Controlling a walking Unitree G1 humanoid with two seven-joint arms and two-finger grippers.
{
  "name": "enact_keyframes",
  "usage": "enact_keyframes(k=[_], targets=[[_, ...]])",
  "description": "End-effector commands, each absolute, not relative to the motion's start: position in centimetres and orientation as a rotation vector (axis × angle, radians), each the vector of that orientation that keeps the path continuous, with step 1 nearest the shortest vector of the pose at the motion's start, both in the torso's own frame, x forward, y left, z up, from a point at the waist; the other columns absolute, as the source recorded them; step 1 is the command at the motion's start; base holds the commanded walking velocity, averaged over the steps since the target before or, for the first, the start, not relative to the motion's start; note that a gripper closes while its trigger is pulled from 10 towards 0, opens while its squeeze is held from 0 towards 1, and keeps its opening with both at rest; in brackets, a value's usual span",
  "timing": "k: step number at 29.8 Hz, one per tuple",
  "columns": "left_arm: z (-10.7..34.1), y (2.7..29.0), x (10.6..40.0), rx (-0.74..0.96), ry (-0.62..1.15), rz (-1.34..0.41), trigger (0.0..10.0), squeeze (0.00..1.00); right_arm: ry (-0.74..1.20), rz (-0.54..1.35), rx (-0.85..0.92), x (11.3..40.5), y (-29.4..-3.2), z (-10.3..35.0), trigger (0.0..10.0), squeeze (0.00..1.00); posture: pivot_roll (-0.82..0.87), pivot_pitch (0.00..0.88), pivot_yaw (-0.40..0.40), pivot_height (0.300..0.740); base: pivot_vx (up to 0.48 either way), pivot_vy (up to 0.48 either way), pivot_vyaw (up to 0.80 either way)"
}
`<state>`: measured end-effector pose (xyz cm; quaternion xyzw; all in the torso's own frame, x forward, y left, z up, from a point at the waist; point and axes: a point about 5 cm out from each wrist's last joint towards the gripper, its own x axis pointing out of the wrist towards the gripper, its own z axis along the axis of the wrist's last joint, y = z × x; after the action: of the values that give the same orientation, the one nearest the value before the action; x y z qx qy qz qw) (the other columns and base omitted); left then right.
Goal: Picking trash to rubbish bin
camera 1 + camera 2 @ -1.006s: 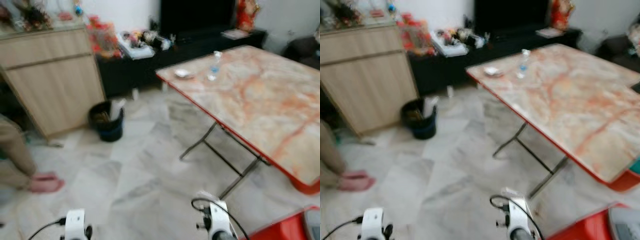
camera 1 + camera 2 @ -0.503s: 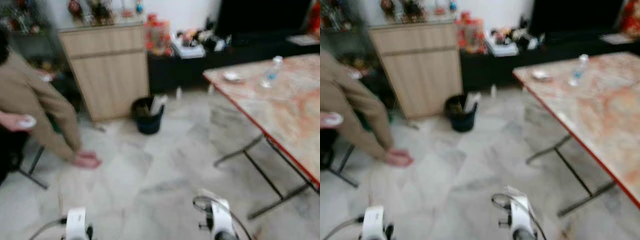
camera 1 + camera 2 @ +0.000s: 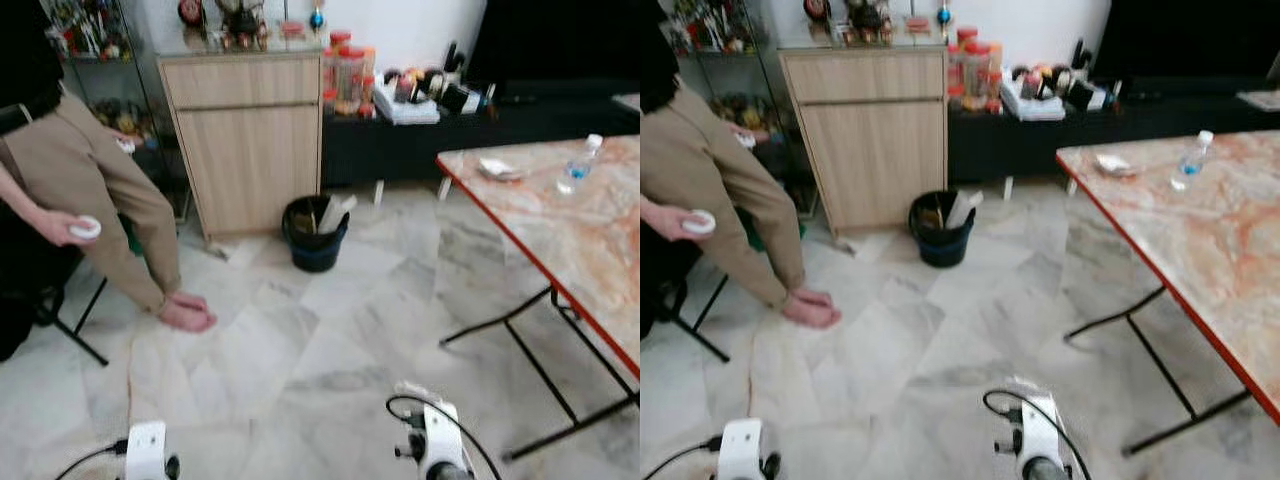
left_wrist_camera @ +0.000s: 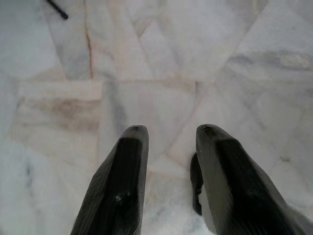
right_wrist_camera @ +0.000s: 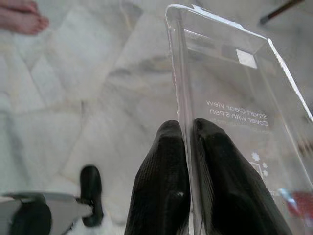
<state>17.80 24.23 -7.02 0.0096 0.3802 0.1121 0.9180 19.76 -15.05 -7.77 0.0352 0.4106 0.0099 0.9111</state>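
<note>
clear plastic pkg [image 5: 230, 98]: pinched in right gripper [image 5: 190, 128]
left gripper [image 4: 168, 134]: fingers apart, empty, over marble floor [image 4: 146, 63]
black bin [image 3: 315, 232]: by wood cabinet [image 3: 250, 140]

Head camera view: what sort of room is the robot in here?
Most likely a home living room: a marble-tiled floor, a wooden cabinet topped with ornaments, a folding table, and a black rubbish bin beside the cabinet.

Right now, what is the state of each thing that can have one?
Right gripper: shut on clear plastic package.
Left gripper: open, nothing between the fingers.
Black rubbish bin: upright, lidless, trash inside.
Water bottle: upright, capped, on folding table.
Wooden cabinet: closed.
</note>
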Motion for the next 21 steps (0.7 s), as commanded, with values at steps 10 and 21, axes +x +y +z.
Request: enact_keyframes(k=[10,21], targets=[[-7.16,23.91,17.71,0.021,0.787,0.23,10.0,0.0,0.859,-0.001,0.034,19.54,-15.88,-7.87,10.0,0.0,-0.07,0.0,-0.025,0.74,0.39,0.0,0.21],[-7.26,23.95,17.5,0.021,0.794,0.234,10.0,0.0,0.847,0.002,0.054,19.79,-15.7,-7.73,10.0,0.0,-0.07,0.0,-0.025,0.74,0.401,0.0,0.05]])
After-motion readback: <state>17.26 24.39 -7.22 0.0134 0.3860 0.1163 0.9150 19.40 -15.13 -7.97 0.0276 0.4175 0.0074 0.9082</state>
